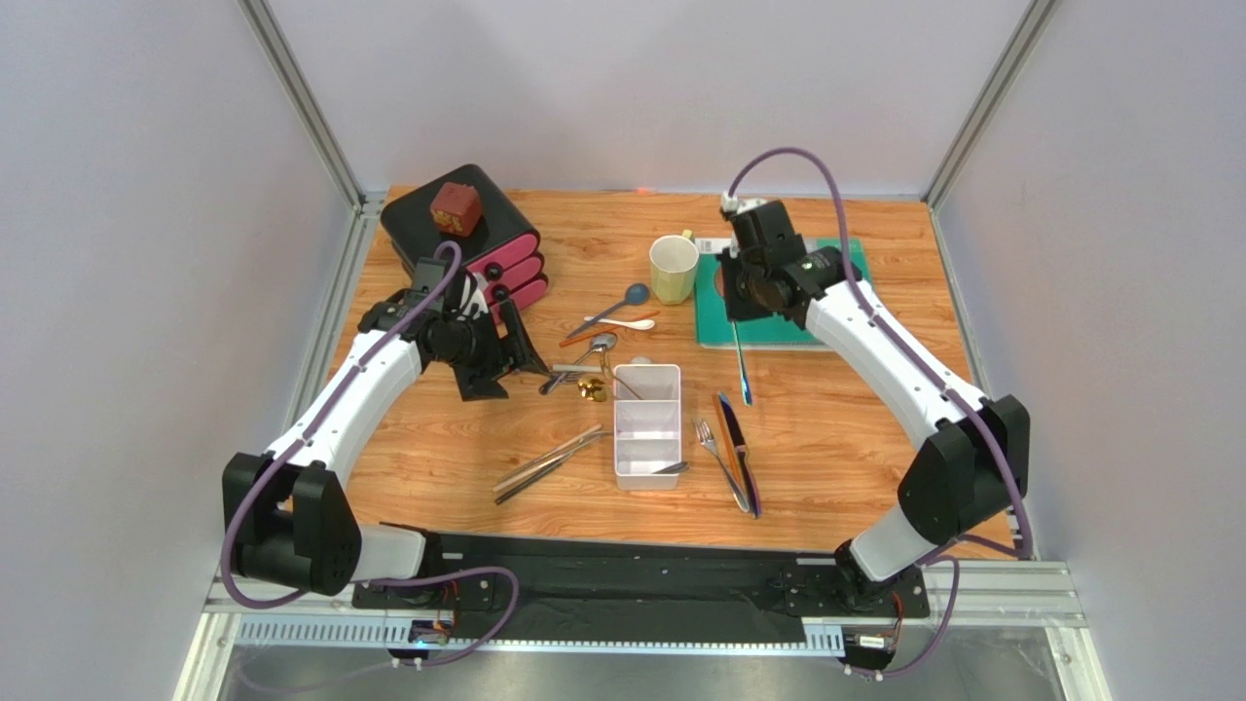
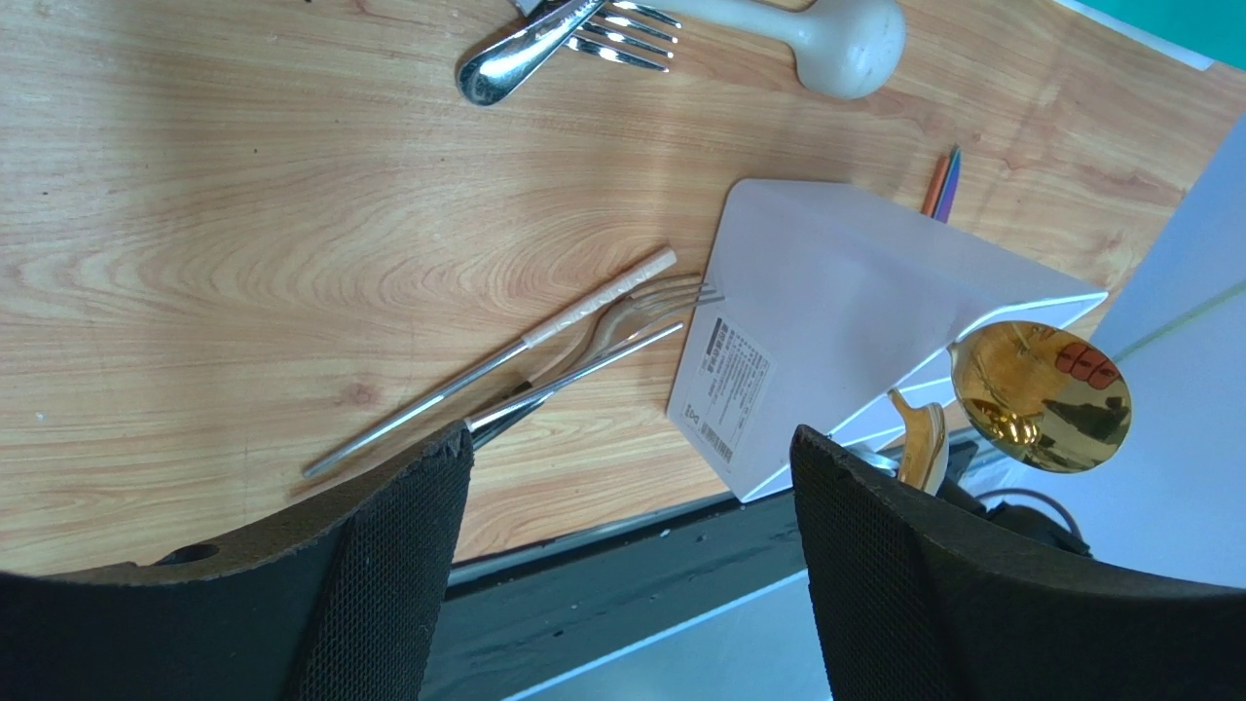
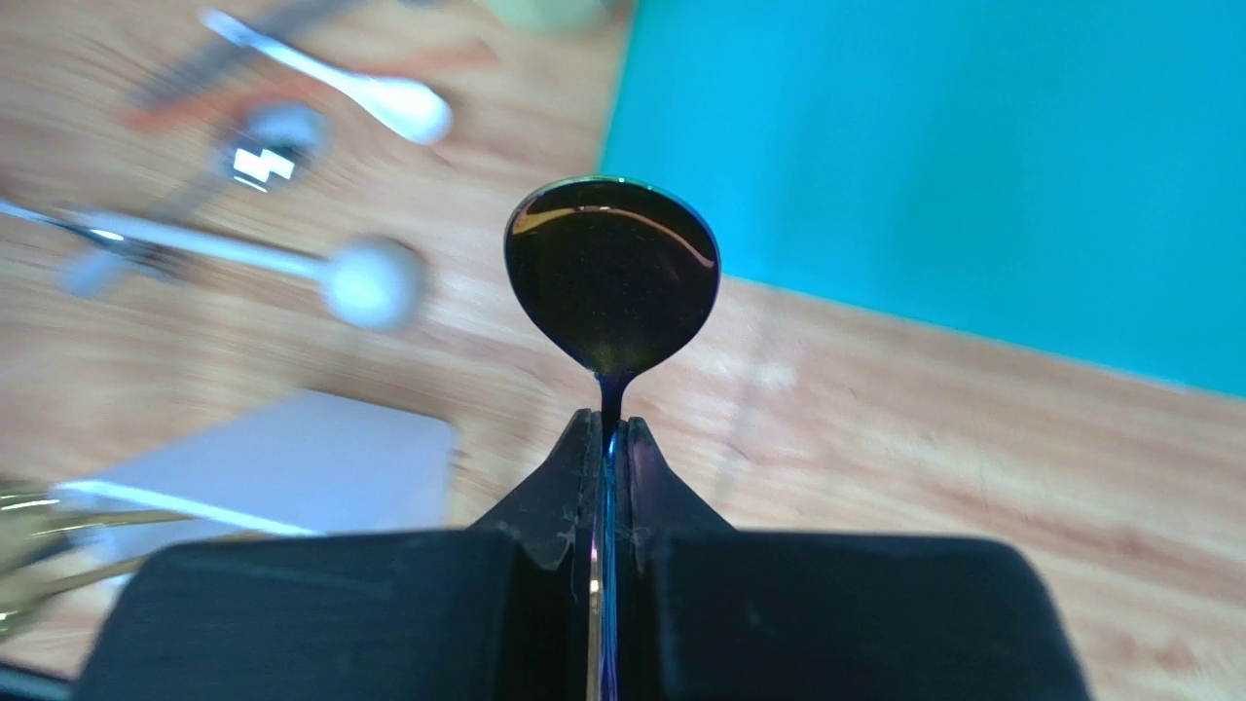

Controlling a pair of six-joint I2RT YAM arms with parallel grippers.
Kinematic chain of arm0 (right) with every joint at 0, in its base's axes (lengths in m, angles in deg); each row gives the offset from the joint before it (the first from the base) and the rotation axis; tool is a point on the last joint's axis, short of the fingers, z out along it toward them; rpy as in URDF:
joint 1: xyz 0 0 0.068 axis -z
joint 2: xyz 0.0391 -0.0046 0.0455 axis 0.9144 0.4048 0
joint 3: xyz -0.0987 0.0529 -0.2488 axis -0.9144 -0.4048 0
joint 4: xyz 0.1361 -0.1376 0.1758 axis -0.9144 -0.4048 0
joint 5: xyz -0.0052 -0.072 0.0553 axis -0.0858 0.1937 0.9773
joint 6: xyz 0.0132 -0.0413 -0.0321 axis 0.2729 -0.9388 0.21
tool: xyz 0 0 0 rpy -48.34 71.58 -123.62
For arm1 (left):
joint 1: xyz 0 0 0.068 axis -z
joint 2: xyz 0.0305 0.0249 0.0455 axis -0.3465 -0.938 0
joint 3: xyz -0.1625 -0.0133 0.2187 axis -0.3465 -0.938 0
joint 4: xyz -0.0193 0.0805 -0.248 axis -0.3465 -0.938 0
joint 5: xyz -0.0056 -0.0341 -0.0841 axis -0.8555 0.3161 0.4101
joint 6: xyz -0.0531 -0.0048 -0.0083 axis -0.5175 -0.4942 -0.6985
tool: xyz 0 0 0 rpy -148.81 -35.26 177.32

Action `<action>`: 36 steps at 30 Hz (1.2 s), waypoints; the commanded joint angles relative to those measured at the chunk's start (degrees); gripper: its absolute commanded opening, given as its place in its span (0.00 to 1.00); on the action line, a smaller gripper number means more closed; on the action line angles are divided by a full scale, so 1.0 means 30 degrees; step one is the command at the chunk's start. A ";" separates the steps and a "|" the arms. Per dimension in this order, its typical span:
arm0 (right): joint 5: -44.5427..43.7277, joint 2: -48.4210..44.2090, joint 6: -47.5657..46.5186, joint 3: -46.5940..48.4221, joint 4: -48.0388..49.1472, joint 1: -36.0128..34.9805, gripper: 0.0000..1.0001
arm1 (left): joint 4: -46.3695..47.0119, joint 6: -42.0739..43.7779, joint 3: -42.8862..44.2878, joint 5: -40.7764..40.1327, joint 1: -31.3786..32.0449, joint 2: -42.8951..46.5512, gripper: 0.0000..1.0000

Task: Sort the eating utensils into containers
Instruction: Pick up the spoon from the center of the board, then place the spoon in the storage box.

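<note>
While the tabletop [image 1: 878, 468] carries the white tray [image 1: 647, 424] at its middle with loose utensils [image 1: 549, 463] on both sides, the left end effector [image 2: 629, 446] hangs left of it, jaws spread wide. The right end effector [image 3: 604, 438] is clenched on the handle of a dark iridescent spoon [image 3: 612, 273], near the teal mat [image 3: 951, 146].

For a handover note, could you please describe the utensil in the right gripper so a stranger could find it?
Find the teal mat at the far right; the right gripper hangs at its left edge. Clamped in it is a dark iridescent spoon, the only utensil held rather than lying down.
</note>
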State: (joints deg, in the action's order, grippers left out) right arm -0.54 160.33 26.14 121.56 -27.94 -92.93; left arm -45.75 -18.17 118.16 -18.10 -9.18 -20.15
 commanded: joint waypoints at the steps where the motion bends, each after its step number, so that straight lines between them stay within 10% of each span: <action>1: 0.3110 -0.1133 0.0849 0.2964 -0.0273 -0.0202 0.00 | 0.0260 0.0283 0.0270 0.0020 -0.0153 -0.0064 0.85; 14: 0.2855 -0.2833 -0.5447 0.0480 0.5410 -0.6150 0.00 | 0.0290 0.0283 0.0299 0.0079 -0.0153 -0.0181 0.85; 36: 0.0804 -0.1105 -0.5421 -0.2423 1.2475 -0.7382 0.00 | 0.0260 0.0312 0.0212 -0.0068 -0.0153 0.0141 0.85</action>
State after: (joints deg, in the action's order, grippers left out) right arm 4.99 157.93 8.72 115.93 1.65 -114.28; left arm -45.60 -18.12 118.16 -18.10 -9.40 -20.90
